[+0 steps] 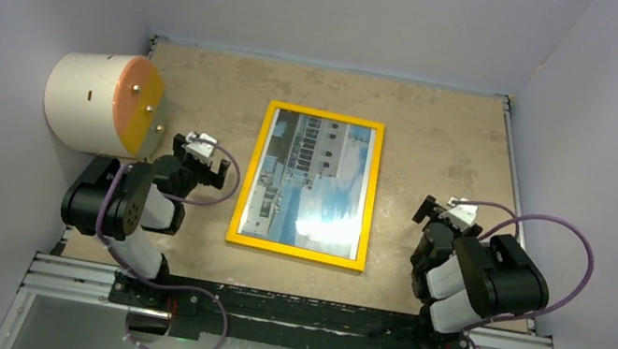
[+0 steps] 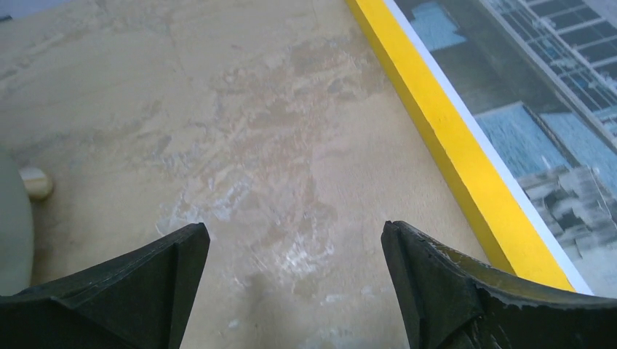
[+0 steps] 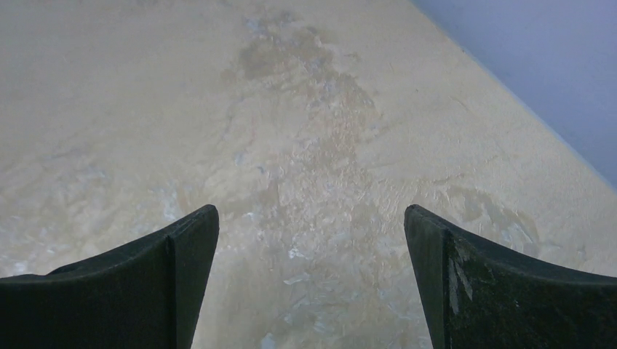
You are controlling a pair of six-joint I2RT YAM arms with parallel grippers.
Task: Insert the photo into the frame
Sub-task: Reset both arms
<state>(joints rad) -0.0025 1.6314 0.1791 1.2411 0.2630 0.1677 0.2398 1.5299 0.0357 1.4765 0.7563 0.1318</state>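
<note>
The frame (image 1: 295, 252) lies flat mid-picture on the bench (image 1: 444, 140), yellow side up, with the photo (image 1: 313, 185) inside it. The left gripper (image 2: 295, 240) is just left of it and the right gripper (image 3: 311, 218) is to its right, both with jaws apart and holding nothing.

Soft, even light comes from overhead. A white glare patch sits low on the photo (image 1: 311, 183). Shadows on the bench (image 1: 444, 140) are faint; focus is sharp throughout.

Mottled tan table (image 1: 444, 140) — a yellow frame (image 1: 294, 252) flat at its centre.
The frame holds a photo (image 1: 313, 185) of a white building; a white drum (image 1: 95, 101) with an orange face sits at the left edge.
</note>
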